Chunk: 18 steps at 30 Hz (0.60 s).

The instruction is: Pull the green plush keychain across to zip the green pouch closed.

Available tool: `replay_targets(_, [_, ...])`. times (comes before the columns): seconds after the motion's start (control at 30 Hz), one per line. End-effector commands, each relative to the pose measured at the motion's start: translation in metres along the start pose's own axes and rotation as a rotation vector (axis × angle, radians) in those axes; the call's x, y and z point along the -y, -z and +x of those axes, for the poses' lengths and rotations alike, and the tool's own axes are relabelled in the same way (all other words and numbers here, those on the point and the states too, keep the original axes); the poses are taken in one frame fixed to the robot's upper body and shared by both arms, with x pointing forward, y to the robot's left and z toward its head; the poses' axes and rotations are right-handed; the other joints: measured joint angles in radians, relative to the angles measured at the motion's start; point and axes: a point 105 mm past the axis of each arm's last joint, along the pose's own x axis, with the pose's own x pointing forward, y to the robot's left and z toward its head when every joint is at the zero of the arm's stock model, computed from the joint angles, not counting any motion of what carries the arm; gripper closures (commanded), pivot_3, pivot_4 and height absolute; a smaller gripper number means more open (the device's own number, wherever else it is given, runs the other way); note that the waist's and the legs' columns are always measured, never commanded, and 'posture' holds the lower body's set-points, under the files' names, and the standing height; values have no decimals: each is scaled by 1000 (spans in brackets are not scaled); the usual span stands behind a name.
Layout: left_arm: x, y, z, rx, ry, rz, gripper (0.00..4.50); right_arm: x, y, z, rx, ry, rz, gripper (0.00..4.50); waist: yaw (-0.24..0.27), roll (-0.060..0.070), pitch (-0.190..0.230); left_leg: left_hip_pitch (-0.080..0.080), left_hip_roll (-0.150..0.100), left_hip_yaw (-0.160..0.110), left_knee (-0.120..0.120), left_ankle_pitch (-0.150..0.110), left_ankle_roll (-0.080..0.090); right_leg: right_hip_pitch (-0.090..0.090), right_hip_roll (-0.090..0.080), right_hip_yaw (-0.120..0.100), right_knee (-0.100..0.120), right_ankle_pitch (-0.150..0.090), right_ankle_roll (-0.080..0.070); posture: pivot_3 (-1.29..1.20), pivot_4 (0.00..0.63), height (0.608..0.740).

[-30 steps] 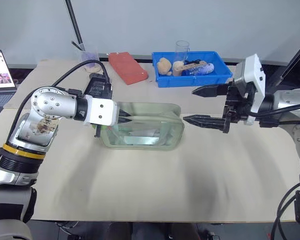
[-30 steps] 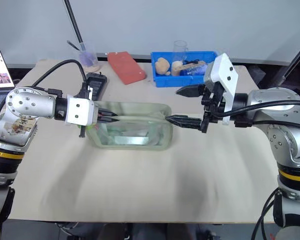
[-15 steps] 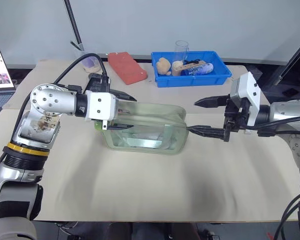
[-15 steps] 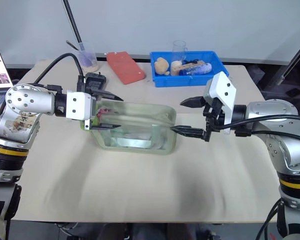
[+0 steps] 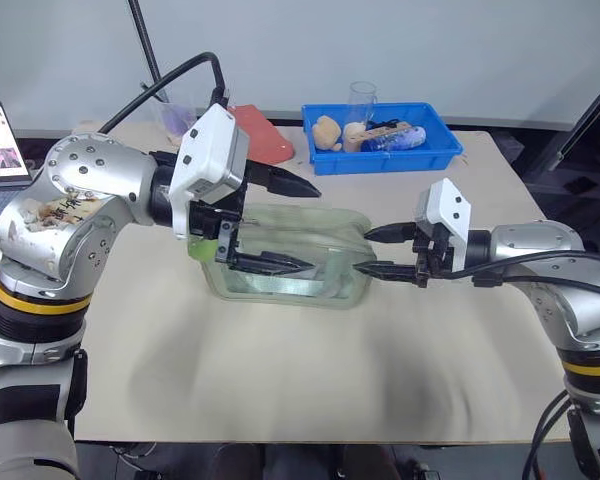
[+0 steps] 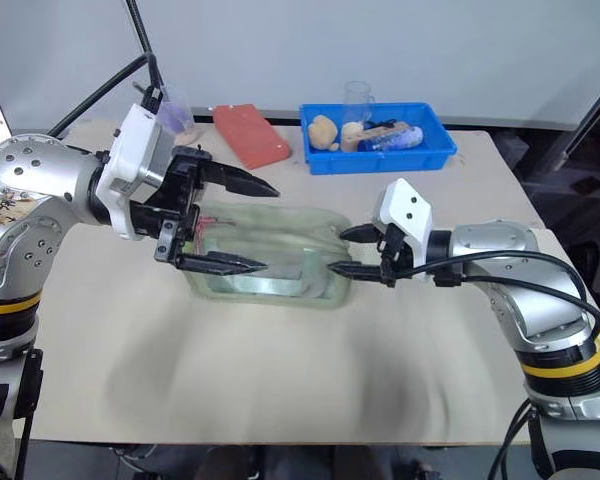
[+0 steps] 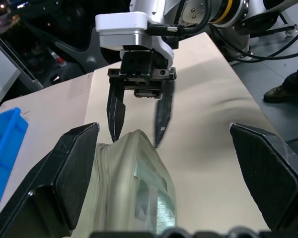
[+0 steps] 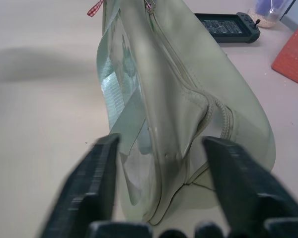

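The green pouch (image 5: 332, 285) lies lengthwise on the tan table (image 5: 280, 380). Its zipper runs along the top (image 8: 188, 84). The green plush keychain (image 5: 197, 248) peeks out at the pouch's left end, mostly hidden by my left hand; its reddish cord (image 8: 94, 8) shows in the right wrist view. My left gripper (image 5: 314, 228) hangs wide open above the pouch's left half, holding nothing. My right gripper (image 5: 363, 252) straddles the pouch's right end, one finger (image 8: 89, 188) on each side, still apart.
A blue bin (image 5: 435, 150) with small items and a clear glass (image 5: 362, 100) stands at the back. A red flat object (image 5: 265, 135) and a black controller (image 8: 228, 26) lie behind the pouch. A laptop (image 5: 0, 140) sits far left.
My left gripper opened, let go at the pouch's left end, then rose and rolled. My right gripper sank to the pouch's right end and its fingers narrowed around it.
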Motion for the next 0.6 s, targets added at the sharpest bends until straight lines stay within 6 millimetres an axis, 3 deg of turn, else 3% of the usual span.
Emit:
replay_targets(0.03, [-5,-3,-12,-26,-64,32,0,1,-9,-2,20,3,-50,3246,0,0,0,0,0,0,0,0,0,0,0,0,0,0,0,0,150,740])
replay_targets(0.1, [-10,-3,-19,-30,-112,20,0,0,-9,-1,22,-1,-50,4004,0,0,0,0,0,0,0,0,0,0,0,0,0,0,0,0,150,740])
replay_targets(0.17, [-20,-1,-30,-33,-195,-8,0,-1,-9,0,24,-6,-49,4488,1,0,0,0,0,0,0,0,0,0,0,0,0,0,0,0,150,740])
replay_targets(0.3, [-32,16,-62,-80,-367,-89,0,-1,-7,1,11,-8,-63,4488,-5,0,0,1,0,0,0,0,0,0,0,0,0,0,0,0,150,740])
replay_targets(0.43, [-23,48,-101,-152,-544,-235,0,-3,-7,0,12,-17,-67,4488,-8,0,0,2,1,1,-2,0,0,0,0,1,1,-1,-1,0,150,740])
replay_targets(0.6, [0,69,-107,-186,-581,-324,0,-2,-3,0,10,-22,-67,4488,3,0,0,2,1,2,-1,0,0,0,-1,0,0,1,-4,0,150,740])
